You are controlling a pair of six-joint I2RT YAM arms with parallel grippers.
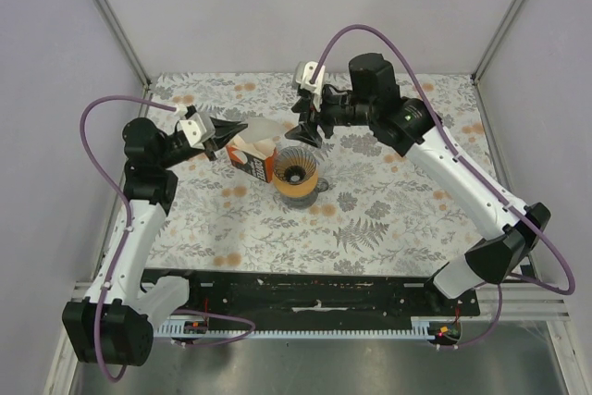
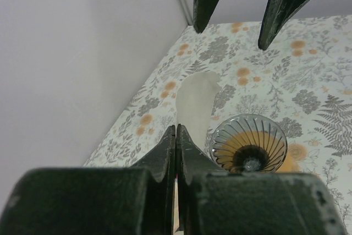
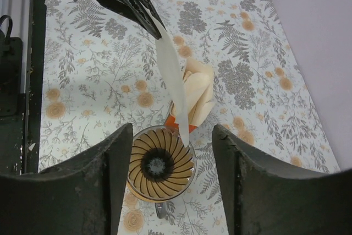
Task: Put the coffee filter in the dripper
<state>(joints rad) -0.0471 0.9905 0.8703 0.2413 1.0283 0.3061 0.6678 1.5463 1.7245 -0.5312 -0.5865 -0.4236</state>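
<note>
You see one thin white paper coffee filter (image 3: 171, 89), pinched in your left gripper (image 2: 176, 131) at eleven o'clock of the one ribbed, see-through grey dripper (image 1: 296, 173). Your right gripper (image 1: 310, 133) gapes wide at its twelve o'clock.

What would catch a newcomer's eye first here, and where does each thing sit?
The left gripper, fingers shut on the white coffee filter, holds it above the orange carton mid-table. Beside the carton stands the ribbed dripper, the right gripper open over it.
</note>
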